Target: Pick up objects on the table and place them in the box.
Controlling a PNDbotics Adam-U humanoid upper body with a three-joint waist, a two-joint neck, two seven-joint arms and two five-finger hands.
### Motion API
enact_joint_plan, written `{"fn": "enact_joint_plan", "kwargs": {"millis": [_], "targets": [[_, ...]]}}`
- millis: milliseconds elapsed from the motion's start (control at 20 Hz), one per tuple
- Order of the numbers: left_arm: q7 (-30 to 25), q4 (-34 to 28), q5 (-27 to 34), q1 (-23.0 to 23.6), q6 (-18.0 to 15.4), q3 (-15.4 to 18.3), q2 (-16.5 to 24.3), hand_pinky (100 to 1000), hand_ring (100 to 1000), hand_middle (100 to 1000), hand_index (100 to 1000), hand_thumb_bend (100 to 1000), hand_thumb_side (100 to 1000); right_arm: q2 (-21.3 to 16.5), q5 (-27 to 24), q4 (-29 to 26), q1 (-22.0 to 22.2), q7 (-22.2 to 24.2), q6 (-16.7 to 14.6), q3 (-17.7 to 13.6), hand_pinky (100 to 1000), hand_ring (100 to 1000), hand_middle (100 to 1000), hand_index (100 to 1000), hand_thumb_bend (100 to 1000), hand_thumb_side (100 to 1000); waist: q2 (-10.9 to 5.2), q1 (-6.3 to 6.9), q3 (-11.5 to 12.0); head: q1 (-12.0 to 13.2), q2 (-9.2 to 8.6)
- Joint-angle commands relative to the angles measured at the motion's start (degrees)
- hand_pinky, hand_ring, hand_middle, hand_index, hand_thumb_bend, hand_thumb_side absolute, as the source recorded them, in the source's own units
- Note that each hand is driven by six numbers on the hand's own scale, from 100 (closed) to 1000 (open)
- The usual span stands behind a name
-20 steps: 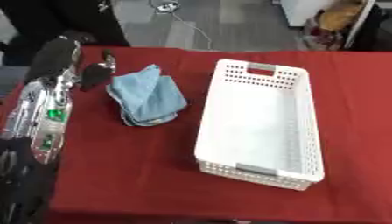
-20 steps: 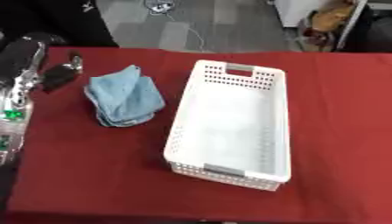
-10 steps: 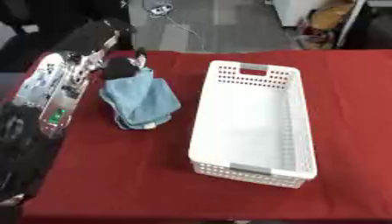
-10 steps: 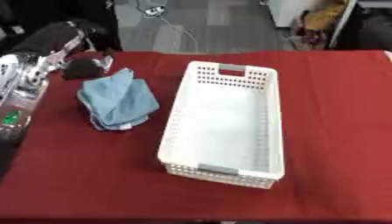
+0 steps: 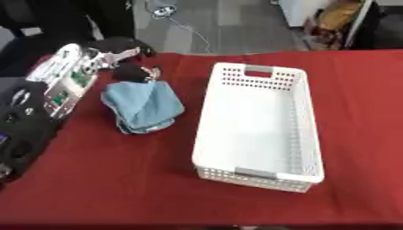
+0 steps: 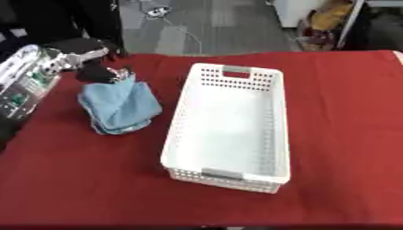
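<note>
The folded blue cloth (image 5: 143, 106) lay near the bench's (image 5: 118, 179) left edge, beside the empty white box (image 5: 260, 123). Judged soft and light; best pinched at its far edge. The left robot hand (image 5: 132, 72) hovered above that edge; finger state indeterminate.

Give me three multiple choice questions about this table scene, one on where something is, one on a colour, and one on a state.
1. Where does the folded blue cloth lie?
A. inside the basket
B. on the red tablecloth, left of the basket
C. right of the basket

2. What colour is the perforated plastic basket?
A. white
B. green
C. black

3. What does the basket hold?
A. the cloth
B. a bottle
C. nothing

Answers: 1 B, the cloth rests on the red tablecloth beside the basket's left wall, with the left robot hand above its far edge. 2 A, its walls and floor are white. 3 C, its floor shows bare.
</note>
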Motion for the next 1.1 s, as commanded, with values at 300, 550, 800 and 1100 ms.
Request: {"fn": "enact_joint_plan", "kwargs": {"millis": [300,550,800,1100], "targets": [[-0.9,12.4,-3.2,-3.6,1.6,0.2,-2.8,730,826,891,954,209,1000,-1.3,-0.4,-0.5,-0.8,0.3,-0.1,-0.2,808,945,880,1000,100,942,-0.57,-0.24,0.0,0.7,-0.09],[0.3,18.5,-9.9,-4.9,2.8,0.8,-5.1,795,846,884,962,324,1000,-1.2,-0.4,-0.5,-0.7,0.3,-0.1,-0.2,808,945,880,1000,100,942,-0.53,-0.39,0.1,0.8,-0.09],[-2.6,21.4,-17.2,-5.1,0.3,-0.7,-6.6,839,866,881,967,411,1000,-1.1,-0.5,-0.6,-0.8,0.4,-0.1,-0.2,808,945,881,1000,100,942,-0.45,-0.42,0.0,0.9,-0.09],[-6.0,21.6,-23.0,-4.5,-2.4,-1.7,-7.1,875,885,881,971,571,1000,-1.1,-0.5,-0.6,-0.9,0.5,-0.1,-0.2,808,945,880,1000,100,942,-0.39,-0.39,-0.1,0.8,-0.09]]}}
